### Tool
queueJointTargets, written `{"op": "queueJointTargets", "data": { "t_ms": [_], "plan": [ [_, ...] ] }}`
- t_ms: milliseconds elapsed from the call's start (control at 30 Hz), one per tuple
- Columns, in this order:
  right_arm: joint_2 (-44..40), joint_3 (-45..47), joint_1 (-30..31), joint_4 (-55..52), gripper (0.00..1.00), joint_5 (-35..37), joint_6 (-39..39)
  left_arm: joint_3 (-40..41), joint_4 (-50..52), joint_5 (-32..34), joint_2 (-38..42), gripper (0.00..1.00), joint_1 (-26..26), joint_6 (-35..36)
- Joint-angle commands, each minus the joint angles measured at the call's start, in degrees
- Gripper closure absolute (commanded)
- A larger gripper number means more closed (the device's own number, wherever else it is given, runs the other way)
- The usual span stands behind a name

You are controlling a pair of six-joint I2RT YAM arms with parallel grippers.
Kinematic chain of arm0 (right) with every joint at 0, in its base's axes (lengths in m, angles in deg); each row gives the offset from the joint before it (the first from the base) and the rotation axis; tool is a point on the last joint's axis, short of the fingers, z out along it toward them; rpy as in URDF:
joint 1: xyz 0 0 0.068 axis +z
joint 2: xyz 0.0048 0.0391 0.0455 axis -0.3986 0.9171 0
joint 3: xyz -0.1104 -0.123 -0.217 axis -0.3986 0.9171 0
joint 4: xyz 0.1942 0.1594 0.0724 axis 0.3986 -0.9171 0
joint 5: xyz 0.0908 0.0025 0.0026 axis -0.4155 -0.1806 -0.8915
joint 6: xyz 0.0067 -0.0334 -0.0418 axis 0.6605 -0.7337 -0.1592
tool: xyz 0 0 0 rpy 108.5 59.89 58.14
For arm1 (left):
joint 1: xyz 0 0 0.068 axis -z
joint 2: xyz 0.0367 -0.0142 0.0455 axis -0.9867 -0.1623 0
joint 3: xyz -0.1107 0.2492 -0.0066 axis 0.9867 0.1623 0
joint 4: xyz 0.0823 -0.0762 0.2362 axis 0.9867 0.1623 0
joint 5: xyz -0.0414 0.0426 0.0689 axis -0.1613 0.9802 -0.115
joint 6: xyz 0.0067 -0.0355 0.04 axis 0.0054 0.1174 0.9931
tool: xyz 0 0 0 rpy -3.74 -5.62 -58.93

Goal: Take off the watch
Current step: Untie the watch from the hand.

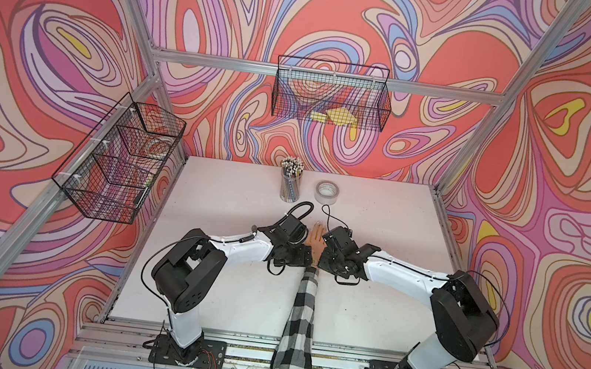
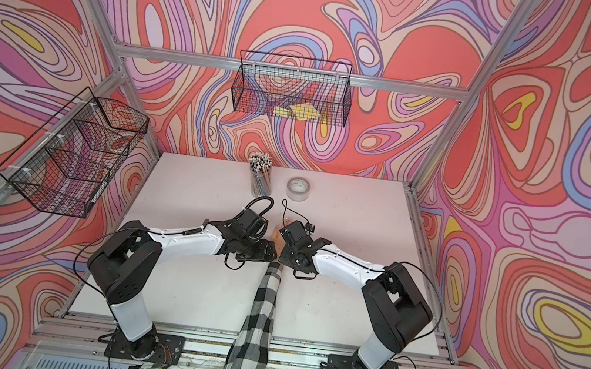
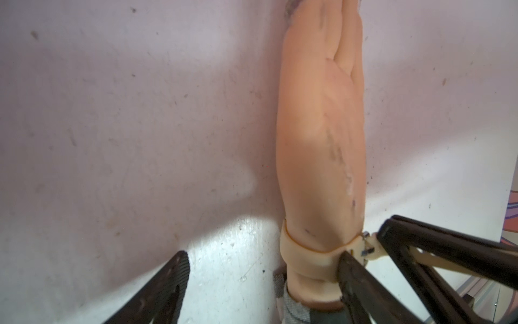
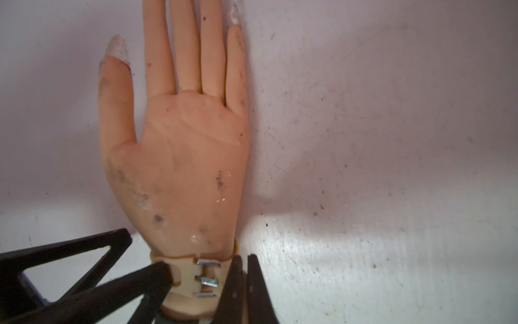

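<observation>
The watch [image 4: 183, 272] sits round the wrist of the mannequin hand [image 4: 182, 157], buckle [image 4: 207, 280] up. The right claw [image 4: 245, 263] is clamped on its strap tail; the left claw [image 3: 263, 256], apart, straddles the wrist. Unbuckling seems underway; next, draw the tail off the pin.

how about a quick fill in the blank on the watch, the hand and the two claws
1. The watch is strapped round the mannequin hand's ___.
2. The right claw sits by the buckle, jaws ___.
3. The left claw has one finger against the strap, jaws ___.
4. The grey roll beside the pencil cup is ___.
Missing: wrist; shut; open; tape.
</observation>
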Motion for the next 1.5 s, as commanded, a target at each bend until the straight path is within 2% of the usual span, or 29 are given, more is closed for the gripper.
{"op": "queueJointTargets", "data": {
  "t_ms": [0,100,233,400,567,733,867,1267,1467],
  "plan": [
    [4.10,1.87,-1.27,-4.23,1.00,3.64,0.01,2.25,7.21,4.51,-2.88,0.16,-0.51,-0.38],
    [5.64,0.65,-1.26,-3.17,1.00,2.46,-0.83,2.83,6.77,4.45,-2.36,0.16,-0.51,-0.47],
    [3.51,0.68,-1.27,1.81,1.00,-0.97,-3.08,3.73,6.08,4.36,-1.48,0.16,-0.51,-0.64],
    [-0.29,-0.82,-1.14,8.05,1.00,-9.96,-4.37,5.37,5.49,4.54,0.26,0.16,-0.51,-1.41],
    [3.37,-6.85,1.41,8.46,1.00,-13.79,-4.44,7.40,5.48,5.32,2.70,0.16,-0.51,-2.20],
    [10.34,-11.65,3.62,7.83,1.00,-13.93,-4.50,8.93,5.91,6.31,5.39,0.16,-0.51,-2.91],
    [11.44,-10.50,3.61,8.21,1.00,-13.02,-3.52,9.23,5.83,6.37,5.80,0.16,-0.51,-3.12],
    [-2.09,-1.19,0.39,5.94,1.00,-6.83,-2.87,8.24,4.89,5.38,4.11,0.16,-0.52,-2.74],
    [-3.01,3.27,-0.48,5.79,1.00,-4.98,-1.78,7.71,4.69,4.94,3.93,0.16,-0.51,-2.82]
  ]
}}
